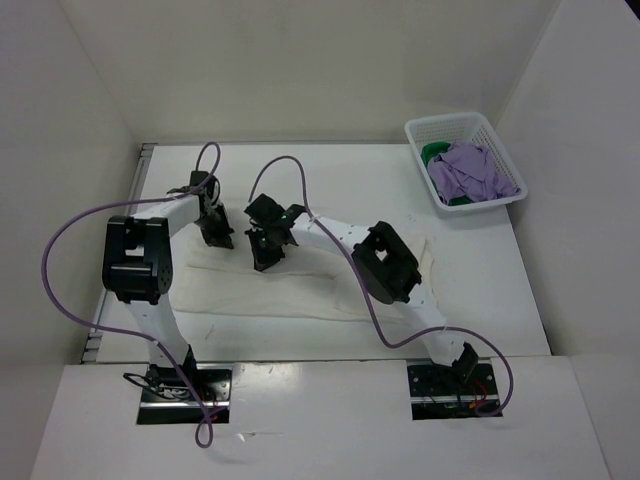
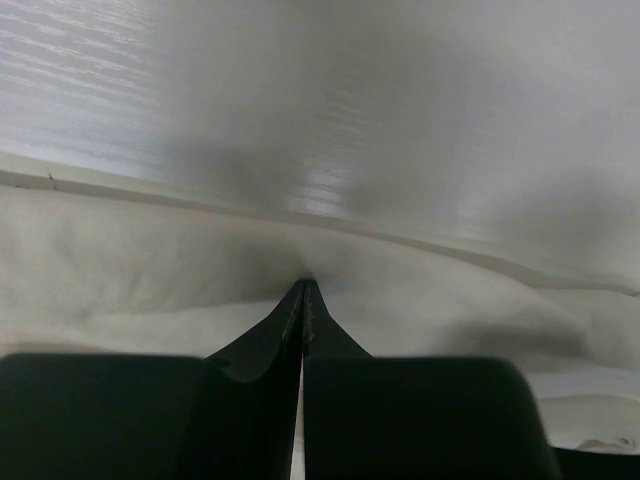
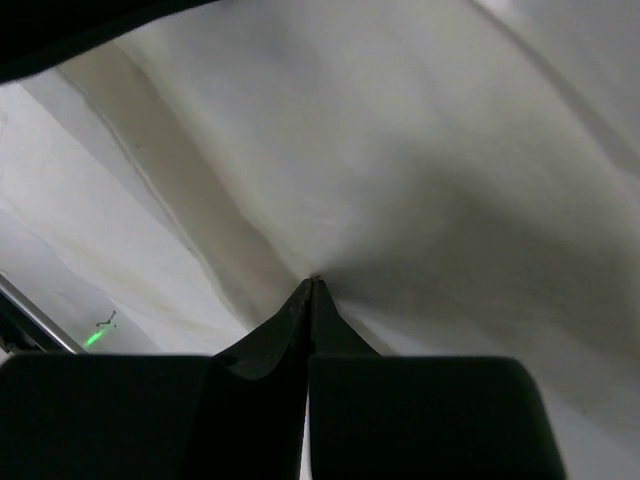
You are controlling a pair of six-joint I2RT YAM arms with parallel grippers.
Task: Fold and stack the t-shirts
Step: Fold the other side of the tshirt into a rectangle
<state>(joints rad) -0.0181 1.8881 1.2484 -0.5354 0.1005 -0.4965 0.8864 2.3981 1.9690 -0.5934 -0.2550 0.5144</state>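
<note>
Both down: left claw (image 2: 303, 287) pinched shut on the far edge of the white shirt (image 1: 300, 292), right claw (image 3: 312, 281) clamped on the cloth just beside it. Shirt spreads across mid-table. The tabletop (image 1: 330, 170) shows beyond, toward twelve o'clock; the basket (image 1: 450, 122) at two o'clock holds the purple shirt (image 1: 472, 172) and green shirt (image 1: 433, 152).

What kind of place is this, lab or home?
Probably a lab test cell: a white table boxed in by bare walls, left arm and right arm bolted at its near edge, a shirt spread out.
</note>
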